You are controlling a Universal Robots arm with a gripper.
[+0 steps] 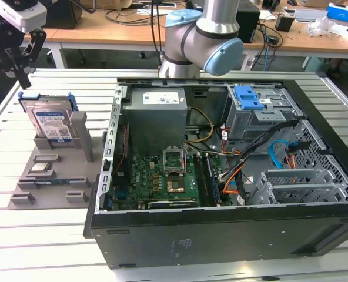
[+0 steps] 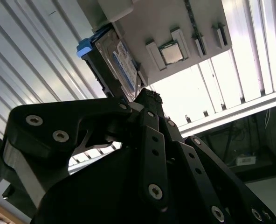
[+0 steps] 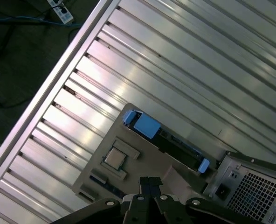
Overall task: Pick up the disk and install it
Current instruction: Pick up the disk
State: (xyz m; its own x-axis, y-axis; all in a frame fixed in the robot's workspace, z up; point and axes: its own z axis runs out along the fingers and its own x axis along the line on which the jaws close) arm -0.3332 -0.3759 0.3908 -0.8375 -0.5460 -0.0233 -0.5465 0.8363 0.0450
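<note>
Holding the disk: the grey fixture (image 1: 84, 138) props the disk (image 1: 49, 120) upright in a slot, label outward. The top edge of its blue bracket is left free, seemingly so fingers can come down on it.
Gripper: the gripper (image 3: 150, 182) hangs above the fixture, apart from the disk, its fingers pressed together on nothing.
Chip: a small square chip (image 1: 40, 168) lies flat in a recess of the same fixture.
Computer case: the computer case (image 1: 221, 226) lies lid off just beside the fixture, on the exterior view's right, open from above.
Drive cage: the blue-latched drive cage (image 1: 262, 114) sits inside the case, well apart from the fixture, and is probably the disk's seat.
</note>
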